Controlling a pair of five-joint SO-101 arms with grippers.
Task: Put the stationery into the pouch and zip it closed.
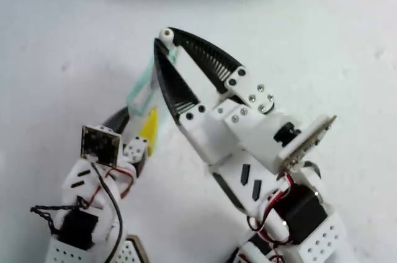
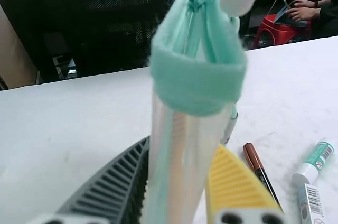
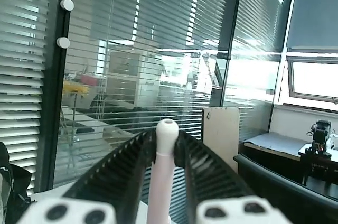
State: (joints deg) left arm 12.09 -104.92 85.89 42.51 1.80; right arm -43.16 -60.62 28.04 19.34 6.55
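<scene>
The left pincer [image 2: 179, 152] pinches the pouch [image 2: 196, 73] low on its clear body, between grey and yellow jaws; its teal fabric top stands above the pincer. The right pincer [image 3: 167, 140] is pressed onto a pale pen [image 3: 161, 182], whose end sits close by the pouch's top. A brown marker [image 2: 257, 167] lies on the counter [image 2: 68, 129] just beside the left pincer. The pouch looks soft and light, likely to buckle; a hold nearer the stiffer zip band would probably steady it. The pen looks rigid and smooth, apt to slip.
</scene>
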